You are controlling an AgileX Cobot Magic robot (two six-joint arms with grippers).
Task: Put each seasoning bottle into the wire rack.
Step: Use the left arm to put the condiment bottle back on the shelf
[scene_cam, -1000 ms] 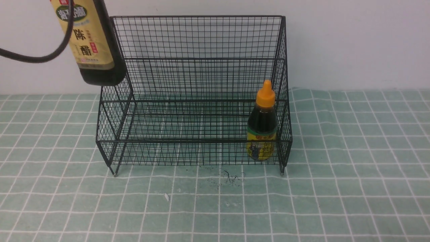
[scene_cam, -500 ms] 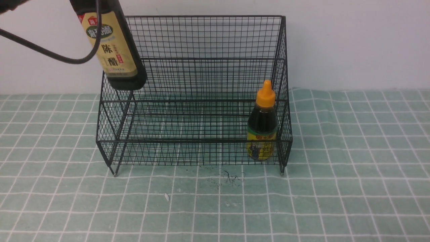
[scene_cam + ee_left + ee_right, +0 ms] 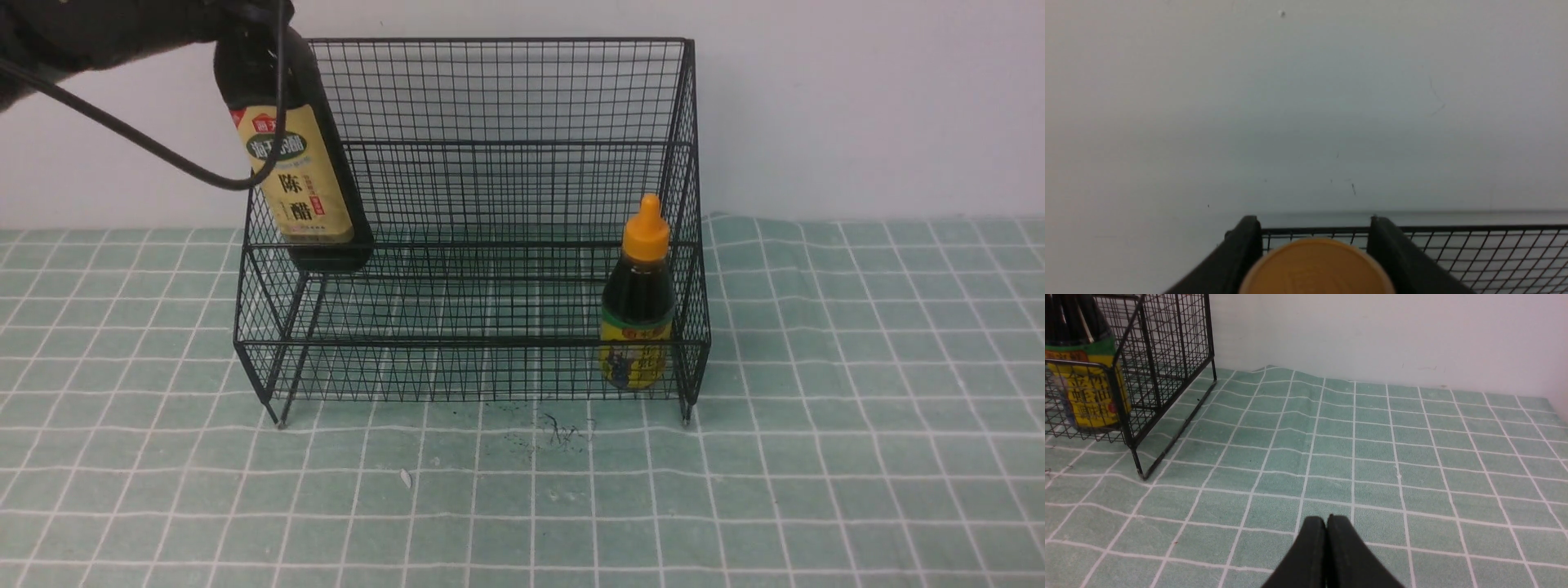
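Clamps tall gold-capped bottle (image 3: pixel 302 192) in left gripper (image 3: pixel 1312 228), tilted, at black wire-mesh rack's (image 3: pixel 506 204) 10 o'clock corner. Finds short orange-nozzle bottle (image 3: pixel 638 322) upright at 4 o'clock. Shows right gripper (image 3: pixel 1327 522) pinched closed over checked cloth (image 3: pixel 1412 457).

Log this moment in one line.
left gripper: grips tall bottle, rack left end | right gripper: shut, empty | short bottle: in rack, right end

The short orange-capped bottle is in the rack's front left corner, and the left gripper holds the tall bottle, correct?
Not quite. The short orange-capped bottle stands in the wire rack's front right corner, not the left; the front view shows it. The left gripper does hold the tall bottle.
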